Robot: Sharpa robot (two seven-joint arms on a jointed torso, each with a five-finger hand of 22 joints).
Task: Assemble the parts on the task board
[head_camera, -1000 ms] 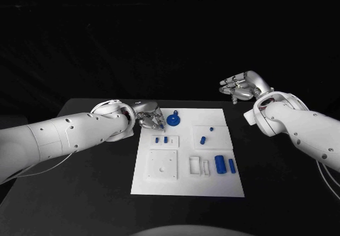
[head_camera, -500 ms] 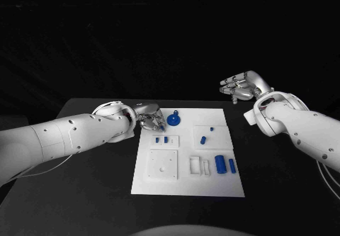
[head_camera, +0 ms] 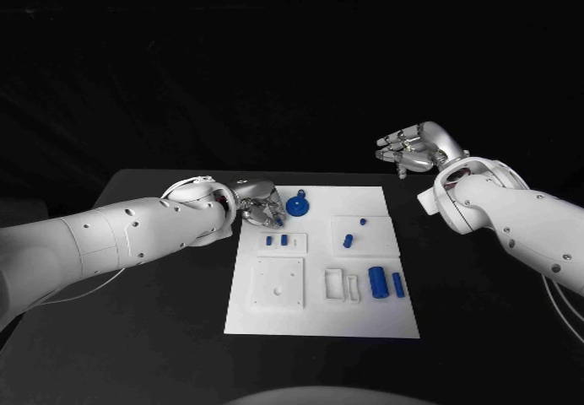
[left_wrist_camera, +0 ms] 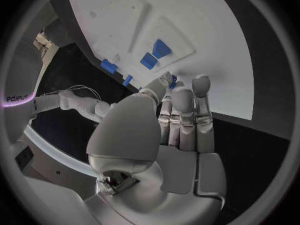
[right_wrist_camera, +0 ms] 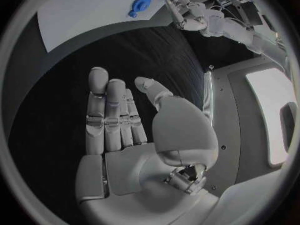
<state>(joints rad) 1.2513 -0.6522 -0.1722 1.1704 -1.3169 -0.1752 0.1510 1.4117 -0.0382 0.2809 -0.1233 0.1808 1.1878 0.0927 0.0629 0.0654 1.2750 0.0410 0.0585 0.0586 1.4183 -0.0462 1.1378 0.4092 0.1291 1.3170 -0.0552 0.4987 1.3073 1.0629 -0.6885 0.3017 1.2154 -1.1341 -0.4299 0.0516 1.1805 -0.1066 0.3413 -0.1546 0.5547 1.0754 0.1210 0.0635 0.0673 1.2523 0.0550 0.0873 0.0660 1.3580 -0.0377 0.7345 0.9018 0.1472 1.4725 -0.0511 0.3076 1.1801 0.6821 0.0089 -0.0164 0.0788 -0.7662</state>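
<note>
Left hand [head_camera: 259, 211] at task board [head_camera: 365, 321] upper-left edge, pinching perhaps a small blue part [left_wrist_camera: 172, 80]. Right hand [head_camera: 413, 148] raised upper right, empty, fingers extended. "ediovs"-like lettering, barely legible, in left wrist view.

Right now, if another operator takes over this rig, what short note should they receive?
Left hand: at the far left corner of the task board, fingertips close to the round blue part; whether it pinches something I cannot tell.
Right hand: open, raised beyond the board's far right corner, holding nothing.
Two small blue parts stand in a raised block; the blue cylinders lie near the right edge.
Assembly is mostly left to do.
</note>
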